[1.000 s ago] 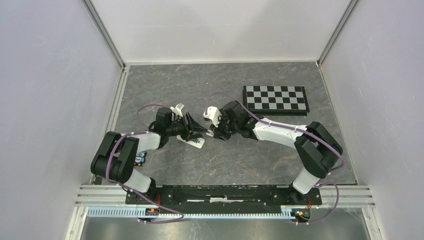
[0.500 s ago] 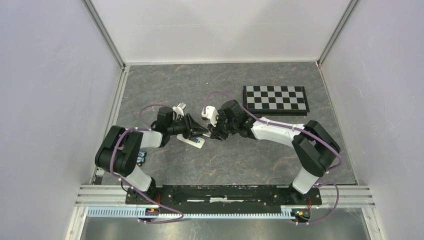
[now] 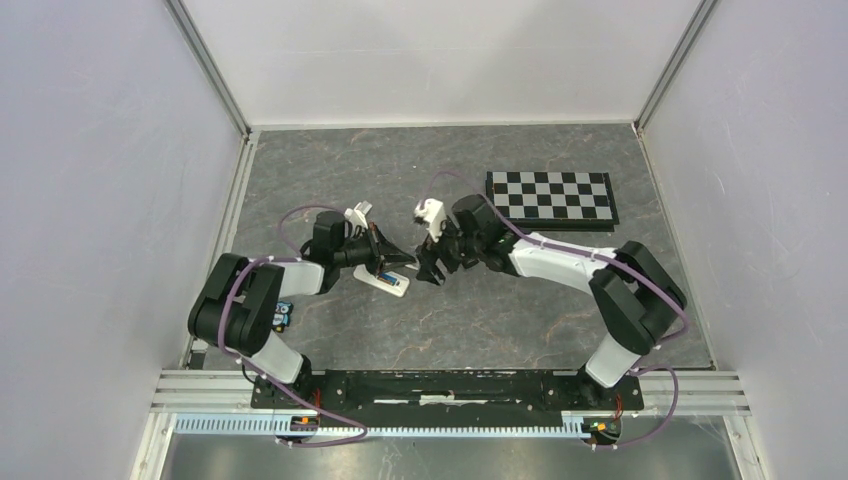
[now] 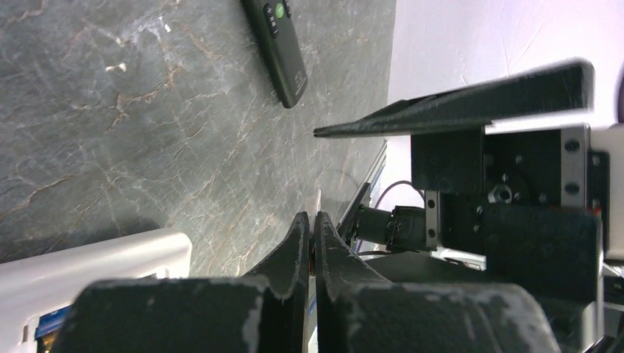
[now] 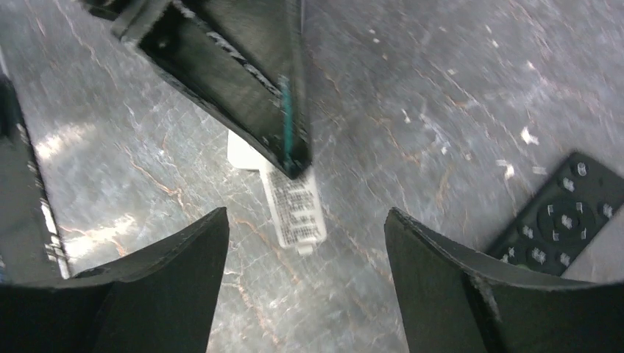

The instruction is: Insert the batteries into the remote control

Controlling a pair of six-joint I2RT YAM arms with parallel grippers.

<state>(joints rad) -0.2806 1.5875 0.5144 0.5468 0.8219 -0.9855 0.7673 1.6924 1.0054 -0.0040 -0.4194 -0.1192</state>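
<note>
White remote (image 5: 294,209) is lying on counter (image 3: 520,320); left tool (image 4: 310,218) is hovering clenched over it, right tool (image 5: 305,213) released alongside.

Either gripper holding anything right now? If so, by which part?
Right gripper: open, empty. Left gripper: shut, holding the remote's white battery cover by its end; tips at the white rectangular remote.

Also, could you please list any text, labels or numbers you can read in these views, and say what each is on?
Nothing is legible.
White remote: a label with printed lines, too blurred to read.
Black remote: button marks and a small logo, too small to read.
</note>
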